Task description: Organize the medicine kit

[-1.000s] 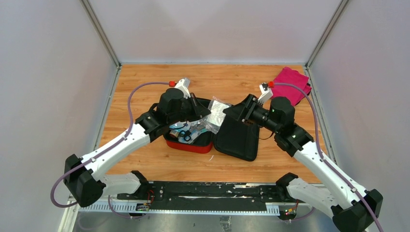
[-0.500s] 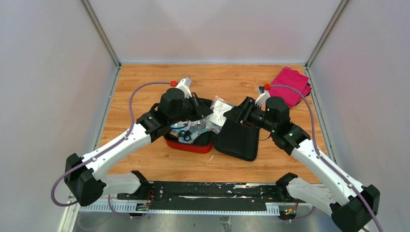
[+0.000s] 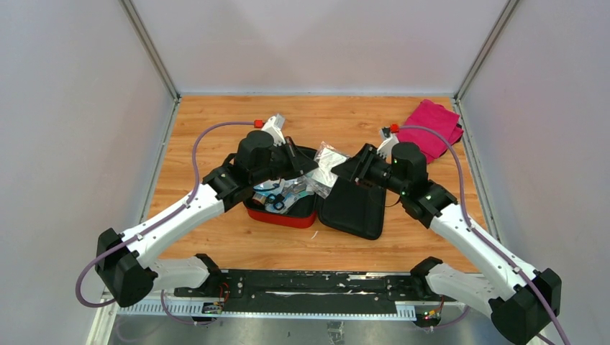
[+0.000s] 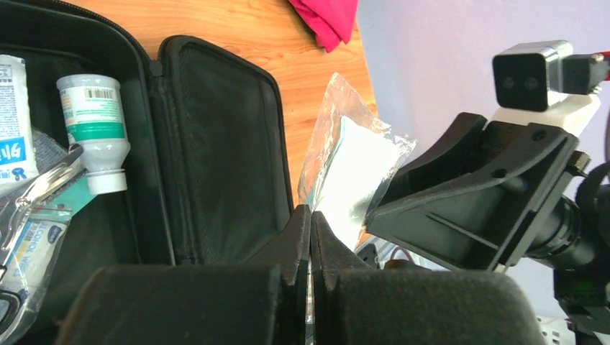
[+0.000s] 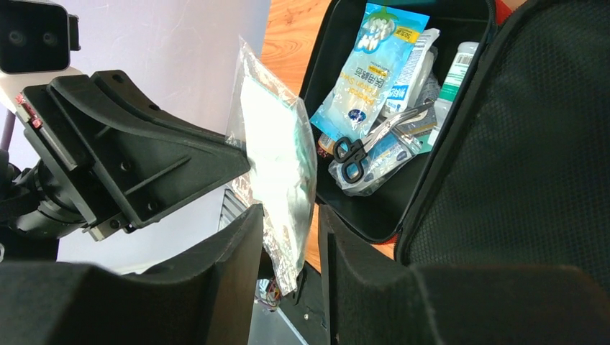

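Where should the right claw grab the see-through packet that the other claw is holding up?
Pinch its two flat faces near the free edge, opposite where the left claw pinches it, coming from the right. The packet is thin and floppy, and it stands edge-on in the gap of the right claw, so closing there should catch it.

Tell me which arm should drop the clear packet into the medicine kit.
Right, probably: the left gripper pinches the packet over the medicine kit; the right gripper is closing on it to take it over.
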`<control>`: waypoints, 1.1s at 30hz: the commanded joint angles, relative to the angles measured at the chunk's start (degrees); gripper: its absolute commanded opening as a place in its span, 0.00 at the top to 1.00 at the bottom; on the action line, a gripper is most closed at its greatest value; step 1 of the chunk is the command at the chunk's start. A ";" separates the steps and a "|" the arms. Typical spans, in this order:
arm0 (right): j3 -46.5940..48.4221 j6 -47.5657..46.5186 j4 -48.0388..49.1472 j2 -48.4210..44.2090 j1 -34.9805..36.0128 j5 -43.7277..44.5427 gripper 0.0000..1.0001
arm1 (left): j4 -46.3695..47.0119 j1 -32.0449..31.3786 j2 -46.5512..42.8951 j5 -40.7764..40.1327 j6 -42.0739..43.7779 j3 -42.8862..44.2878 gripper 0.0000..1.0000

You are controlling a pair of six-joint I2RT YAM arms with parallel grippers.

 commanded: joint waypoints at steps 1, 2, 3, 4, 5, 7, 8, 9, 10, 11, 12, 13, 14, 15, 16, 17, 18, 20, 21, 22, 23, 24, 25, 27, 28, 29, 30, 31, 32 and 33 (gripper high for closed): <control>-1.36 1.58 3.65 1.31 -0.66 -0.97 0.62 | 2.58 -0.43 -1.63 1.59 -1.04 0.81 1.00; -1.46 1.81 3.74 1.58 -0.72 -1.12 0.63 | 2.84 -0.43 -1.72 1.78 -1.22 0.57 1.00; -1.53 1.92 3.81 1.75 -0.66 -1.26 0.63 | 3.17 -0.43 -1.69 1.93 -1.40 0.53 1.00; -1.56 2.00 3.80 1.97 -0.65 -1.24 0.64 | 3.45 -0.43 -1.73 2.15 -1.57 0.40 1.00; -1.56 2.02 5.05 2.09 -0.67 -1.18 0.64 | 3.68 -0.43 -1.68 2.55 -1.70 0.26 1.00; -1.56 1.90 5.68 2.10 -0.71 -1.06 0.69 | 3.92 -0.43 -1.77 2.71 -1.80 -0.02 1.00; -1.50 1.76 5.68 1.96 -0.66 -0.86 0.72 | 4.28 -0.43 -1.79 2.80 -1.96 -0.37 1.00; -1.56 1.56 5.68 1.58 -0.65 -0.39 0.75 | 4.76 -0.43 -1.84 2.85 -2.16 -0.66 1.00; -1.61 1.38 5.75 1.31 -0.65 -0.07 0.78 | 4.99 -0.43 -1.87 2.95 -2.17 -0.92 0.99; -1.72 1.22 5.63 0.97 -0.65 0.51 0.83 | 5.22 -0.43 -1.83 3.12 -2.30 -1.08 0.97; -1.86 0.99 5.48 0.57 -0.65 0.99 0.88 | 5.40 -0.43 -1.81 3.23 -2.28 -1.29 0.95; -1.95 0.77 5.31 0.05 -0.65 1.76 0.93 | 5.61 -0.43 -1.83 3.30 -2.22 -1.49 0.91; -2.06 0.53 5.01 -0.54 -0.67 2.42 0.98 | 5.76 -0.43 -1.92 3.30 -2.06 -1.69 0.83; -2.23 0.24 4.64 -0.96 -0.66 3.05 1.00 | 5.88 -0.43 -2.00 3.26 -1.78 -1.82 0.75; -2.22 -0.26 4.54 -1.58 -0.65 3.67 1.00 | 5.91 -0.43 -2.03 3.33 -1.29 -1.85 0.67; -1.93 -1.04 2.05 -2.58 -0.72 5.21 1.00 | 5.79 -0.43 -2.15 3.31 -0.59 -1.79 0.59; -1.36 -2.09 -0.04 -3.14 -0.66 6.77 1.00 | 5.44 -0.43 -2.36 3.15 0.36 -1.66 0.50; 0.81 -4.84 -5.98 -4.72 -0.77 10.83 1.00 | 4.06 -0.43 -2.92 2.36 3.33 -1.20 0.36; 2.13 -6.30 -9.29 -5.11 -1.13 13.06 1.00 | 3.14 -0.43 -3.26 1.83 5.27 -0.89 0.30; 3.68 -7.84 -13.09 -5.12 -2.04 14.68 1.00 | 2.38 -0.48 -3.59 1.17 7.68 -0.63 0.25; 5.11 -9.26 -16.58 -5.05 -3.56 15.36 1.00 | 1.70 -0.84 -3.88 0.56 10.42 -0.43 0.22; 6.20 -11.00 -20.41 -4.77 -5.84 15.05 1.00 | 0.16 -1.66 -4.11 -1.79 13.94 0.48 0.19; 6.72 -11.84 -22.40 -4.51 -10.30 13.80 1.00 | -2.54 -3.19 -4.27 -4.59 18.69 1.48 0.15; 6.16 -13.58 -23.58 -4.18 -17.03 8.08 1.00 | -4.74 -6.99 -4.18 -10.27 24.36 2.52 0.13; 5.90 -14.63 -24.54 -3.62 -21.25 5.12 1.00 | -5.54 -9.24 -3.96 -12.99 28.36 2.61 0.12; 5.83 -15.77 -25.47 -2.94 -25.25 2.20 1.00 | -5.81 -11.42 -3.52 -15.54 30.18 2.56 0.11; 5.89 -17.24 -26.55 -2.03 -29.19 -0.47 1.00 | -5.86 -13.77 -2.64 -18.24 33.74 2.34 0.10; 5.98 -18.43 -27.67 -1.17 -34.31 -3.15 1.00 | -5.69 -15.85 -1.86 -20.71 36.10 2.02 0.10; 5.93 -19.51 -28.66 -0.50 -36.46 -5.48 1.00 | -5.73 -17.98 -1.13 -22.97 37.76 1.80 0.09; 5.57 -20.36 -29.35 -0.12 -39.39 -7.59 1.00 | -5.52 -20.06 0.01 -24.79 40.77 1.57 0.09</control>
